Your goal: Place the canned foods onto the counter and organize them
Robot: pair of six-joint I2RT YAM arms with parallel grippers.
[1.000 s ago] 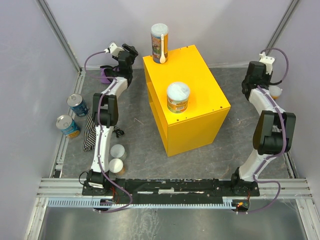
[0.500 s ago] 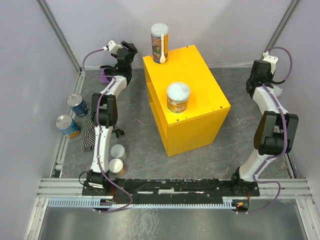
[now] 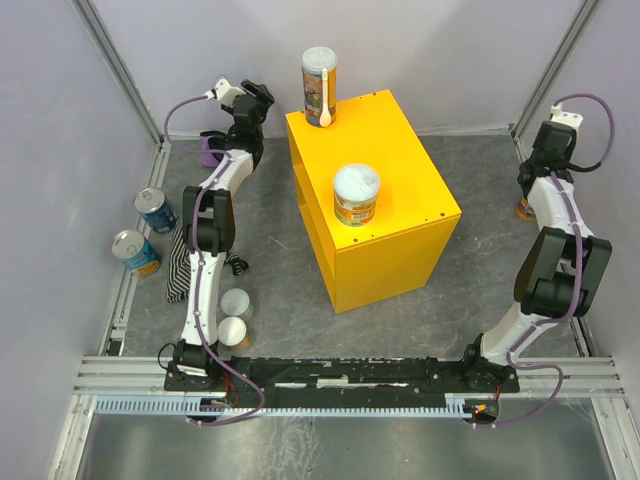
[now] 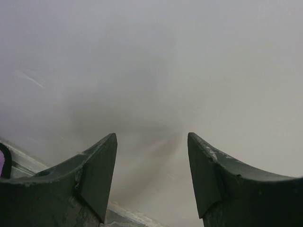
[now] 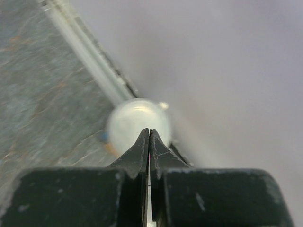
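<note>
- Grey worktop (image 3: 290, 280) carries the counter in the middle and most of the cans along its edges, so you must reach outward for each pick.
- Between the two arms stands the yellow counter (image 3: 405, 150), placed where either arm can reach it. Two of the canned foods are on its top: a tall tube (image 3: 320, 80) at the far left corner and an orange-labelled tub (image 3: 356, 195) nearer the middle. They are well apart, which leaves room for more.
- At the far left, the left claw (image 4: 151, 175) has its jaws wide and holds nothing. It faces the wall, near the tall tube. Treat it as free for the next pick.
- At the right wall, the right claw (image 5: 149, 142) has its fingers pressed together with nothing between them. It is aimed at a pale-lidded can (image 5: 137, 124) that stands against that wall. Expect to spread the jaws before any grasp.
- Two blue tins (image 3: 155, 210) stand at the left edge, beside the striped cloth (image 3: 178, 262), not yet on the counter.
- Two small tubs (image 3: 236, 303) sit just beside the left arm near its base, where the approach is likely cramped.
</note>
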